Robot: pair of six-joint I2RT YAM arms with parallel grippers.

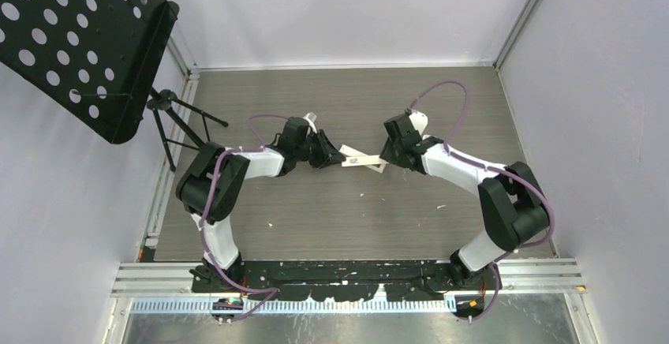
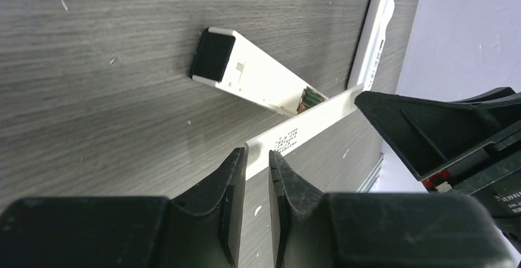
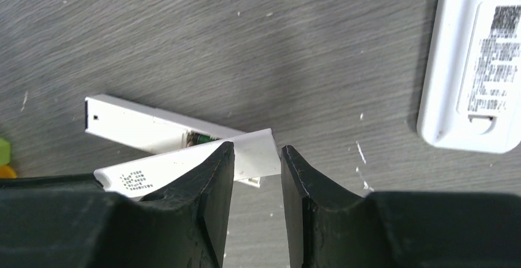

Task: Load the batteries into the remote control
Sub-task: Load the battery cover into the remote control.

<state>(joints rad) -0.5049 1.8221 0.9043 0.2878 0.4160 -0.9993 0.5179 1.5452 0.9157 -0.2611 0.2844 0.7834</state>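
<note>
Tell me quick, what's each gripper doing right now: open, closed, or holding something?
Left gripper: closed on one end of the thin white strip.
Right gripper: closed on the strip's other end.

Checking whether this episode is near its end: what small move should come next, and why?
Probably lower the white cover and line it up over the open bay of the remote, where a battery shows. The left gripper pinches one end, the right gripper brackets the other, and the cover crosses the remote at a slant, not seated.
</note>
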